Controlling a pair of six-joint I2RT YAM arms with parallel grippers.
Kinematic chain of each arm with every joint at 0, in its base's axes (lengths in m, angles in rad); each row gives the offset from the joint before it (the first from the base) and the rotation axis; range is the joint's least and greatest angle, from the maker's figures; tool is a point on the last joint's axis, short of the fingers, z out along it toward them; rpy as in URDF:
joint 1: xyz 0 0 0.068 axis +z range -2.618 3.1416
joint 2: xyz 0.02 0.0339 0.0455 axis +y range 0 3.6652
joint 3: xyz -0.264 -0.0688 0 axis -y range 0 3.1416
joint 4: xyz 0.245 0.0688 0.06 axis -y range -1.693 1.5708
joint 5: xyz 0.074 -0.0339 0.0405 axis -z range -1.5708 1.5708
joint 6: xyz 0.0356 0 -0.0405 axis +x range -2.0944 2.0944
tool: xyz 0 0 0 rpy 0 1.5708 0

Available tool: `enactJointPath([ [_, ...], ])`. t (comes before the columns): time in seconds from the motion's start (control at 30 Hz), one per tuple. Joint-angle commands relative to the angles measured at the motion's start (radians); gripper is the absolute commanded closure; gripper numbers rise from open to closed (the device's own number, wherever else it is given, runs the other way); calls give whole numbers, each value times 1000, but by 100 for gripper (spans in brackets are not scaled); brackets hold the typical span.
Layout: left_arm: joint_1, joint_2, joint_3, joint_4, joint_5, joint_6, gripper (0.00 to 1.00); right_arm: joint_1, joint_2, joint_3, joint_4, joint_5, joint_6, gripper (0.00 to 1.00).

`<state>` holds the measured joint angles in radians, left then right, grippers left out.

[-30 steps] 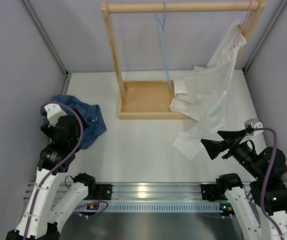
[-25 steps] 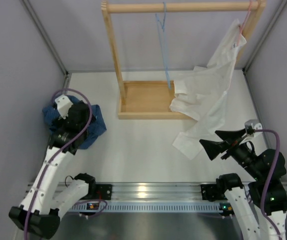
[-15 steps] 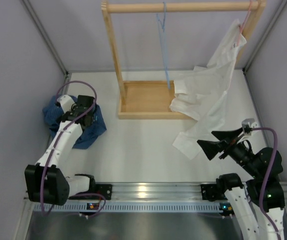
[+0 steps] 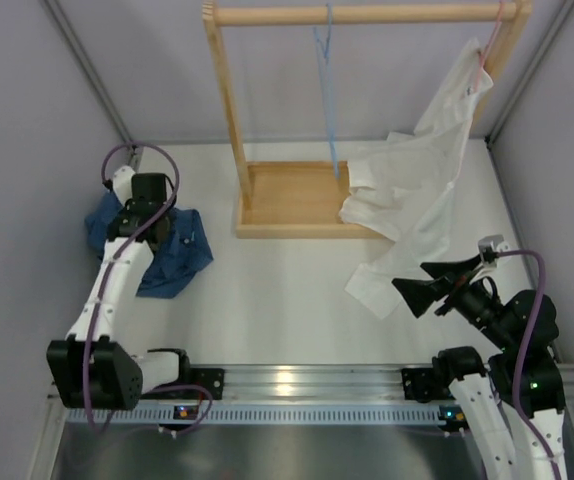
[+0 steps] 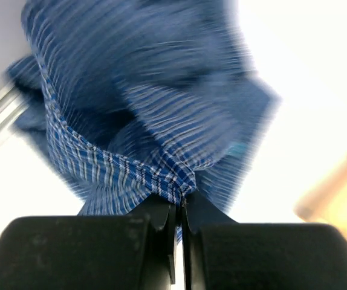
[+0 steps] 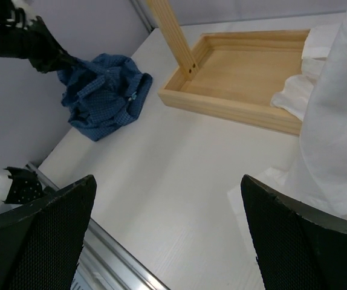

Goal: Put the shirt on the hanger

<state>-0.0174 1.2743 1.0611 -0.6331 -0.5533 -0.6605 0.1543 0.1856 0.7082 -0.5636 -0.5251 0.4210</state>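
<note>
The blue checked shirt (image 4: 179,262) lies crumpled at the table's left side. My left gripper (image 4: 155,222) is over its upper part. In the left wrist view that gripper (image 5: 181,194) is shut on a bunched fold of the shirt (image 5: 131,90), and the picture is blurred. The light blue wire hanger (image 4: 330,90) hangs from the wooden rod (image 4: 367,14), apart from both grippers. My right gripper (image 4: 410,277) stands open near the right front, with nothing between its fingers (image 6: 40,235). In the right wrist view the shirt (image 6: 104,96) shows far off at the left.
A wooden rack with a tray base (image 4: 292,200) stands at the back middle. A white shirt (image 4: 417,190) hangs from a pink hanger (image 4: 485,55) at the rack's right end, and its hem lies on the table close to my right gripper. Grey walls enclose both sides.
My left arm reached forward over the blue shirt and its gripper went from open to shut on a fold. The shirt bunched. The right gripper drifted slightly left.
</note>
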Motion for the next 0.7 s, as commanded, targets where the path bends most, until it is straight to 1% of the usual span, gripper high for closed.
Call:
enactJointPath([
  [0.0, -58, -225, 117, 110, 251, 212, 100, 14, 21, 25, 54, 49, 2, 0],
  [0.03, -78, -316, 157, 108, 265, 244, 100, 13, 26, 30, 53, 57, -1, 1],
  [0.1, -101, -395, 209, 99, 389, 329, 100, 13, 43, 36, 51, 68, -10, 1],
  [0.13, -101, -455, 236, 95, 448, 347, 100, 14, 46, 37, 51, 71, -10, 1],
  [0.17, -101, -476, 299, 82, 507, 370, 100, 14, 52, 45, 51, 80, -13, 0],
  [0.2, -101, -490, 334, 75, 647, 378, 100, 13, 60, 51, 51, 88, -14, 1],
  [0.23, -101, -487, 377, 61, 721, 384, 100, 13, 64, 62, 51, 97, -16, 1],
  [0.27, -101, -474, 467, 46, 801, 384, 100, 13, 69, 69, 51, 111, -25, 1],
  [0.3, -101, -455, 512, 30, 1002, 381, 100, 14, 78, 82, 47, 117, -30, 1],
  [0.33, -101, -435, 552, 30, 1111, 371, 100, 13, 83, 108, 39, 122, -36, 0],
  [0.37, -101, -382, 626, 32, 1213, 336, 100, 14, 90, 120, 30, 125, -50, 0],
  [0.4, -101, -351, 658, 32, 1315, 310, 100, 13, 92, 132, 25, 125, -56, 0],
  [0.43, -101, -320, 686, 32, 1445, 280, 100, 13, 94, 151, 24, 126, -59, 1],
  [0.47, -101, -269, 706, 32, 1472, 245, 100, 13, 92, 158, 22, 125, -62, 1],
  [0.5, -101, -253, 723, 30, 1481, 202, 100, 13, 94, 163, 21, 123, -62, 0],
  [0.63, -105, -216, 718, 38, 1550, 191, 100, 13, 117, 174, 24, 79, -59, 1],
  [0.67, -114, -220, 709, 91, 1575, 155, 100, 13, 123, 174, 24, 45, -57, 1],
])
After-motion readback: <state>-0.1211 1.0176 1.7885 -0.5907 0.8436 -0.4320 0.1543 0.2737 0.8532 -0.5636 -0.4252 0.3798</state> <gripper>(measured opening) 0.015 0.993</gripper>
